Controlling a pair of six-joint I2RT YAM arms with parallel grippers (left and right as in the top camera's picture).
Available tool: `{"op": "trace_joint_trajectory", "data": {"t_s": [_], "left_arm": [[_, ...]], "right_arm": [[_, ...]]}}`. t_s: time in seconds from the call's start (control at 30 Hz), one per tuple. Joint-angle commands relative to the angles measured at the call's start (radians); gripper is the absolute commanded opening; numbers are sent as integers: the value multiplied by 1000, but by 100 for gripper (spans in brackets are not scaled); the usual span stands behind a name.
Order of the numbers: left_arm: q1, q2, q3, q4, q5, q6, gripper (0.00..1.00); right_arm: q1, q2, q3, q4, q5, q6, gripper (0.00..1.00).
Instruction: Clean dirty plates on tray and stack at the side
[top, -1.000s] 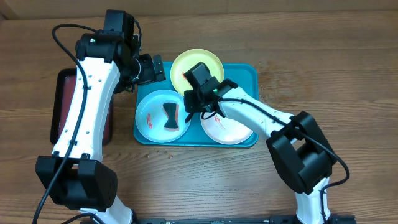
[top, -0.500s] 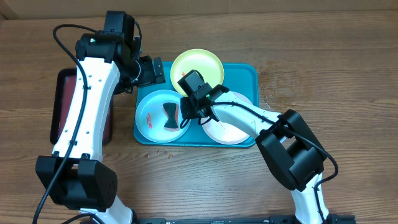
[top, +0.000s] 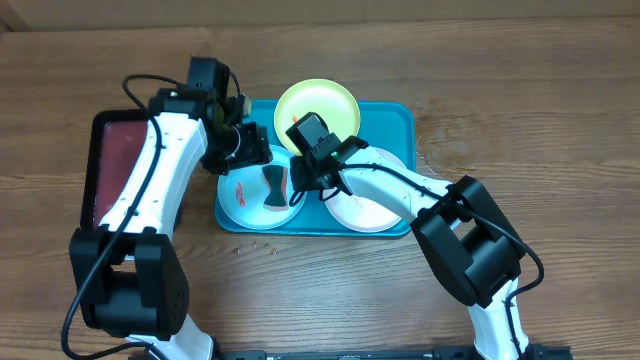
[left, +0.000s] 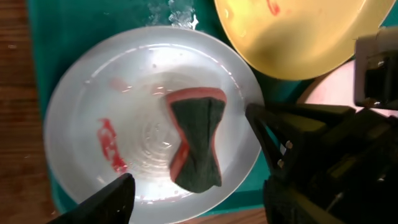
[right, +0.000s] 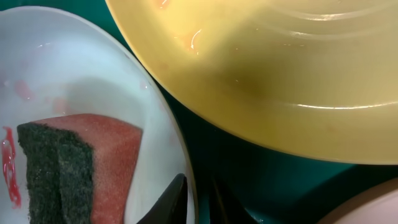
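Note:
The turquoise tray (top: 400, 118) holds three plates. The light blue plate (top: 240, 200) lies front left with a red smear (left: 111, 144) and a green-and-red sponge (top: 272, 188) on it. The yellow-green plate (top: 318, 100) rests tilted at the back. The white plate (top: 368, 208) lies front right, partly under my right arm. My right gripper (right: 196, 202) is slightly open around the light blue plate's right rim (right: 177, 143). My left gripper (left: 199, 211) is open and empty, hovering above the light blue plate (left: 81, 106), near the sponge (left: 196, 140).
A dark red, black-rimmed tray (top: 120, 165) lies left of the turquoise tray, partly under my left arm. Bare wooden table lies to the right and front. Small crumbs or drops lie on the wood near the tray's front left corner (top: 275, 250).
My left gripper has moved forward, from over the tray's back left part to over the light blue plate. My right gripper moved down slightly at that plate's rim, then held still.

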Motion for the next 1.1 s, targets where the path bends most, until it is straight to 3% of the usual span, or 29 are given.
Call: {"op": "trace_joint_trajectory", "data": {"t_s": [0.0,0.33,0.57,0.9,1.07], "left_arm": [[-7,9,-76,67,71,37,65],[-11,57,-209,225,70,3,63],[-55,107,-209,248,64,2,59],[-73,119,-209,246,-48,-18,45],[-72,119,-239,254,-93,-18,44]], "right_arm": [[0,6,13,3,-5,19,14],[0,6,13,-2,-99,64,13],[0,6,13,-2,-91,64,13],[0,6,13,-16,-90,63,13],[0,6,13,-16,-90,63,13]]}}
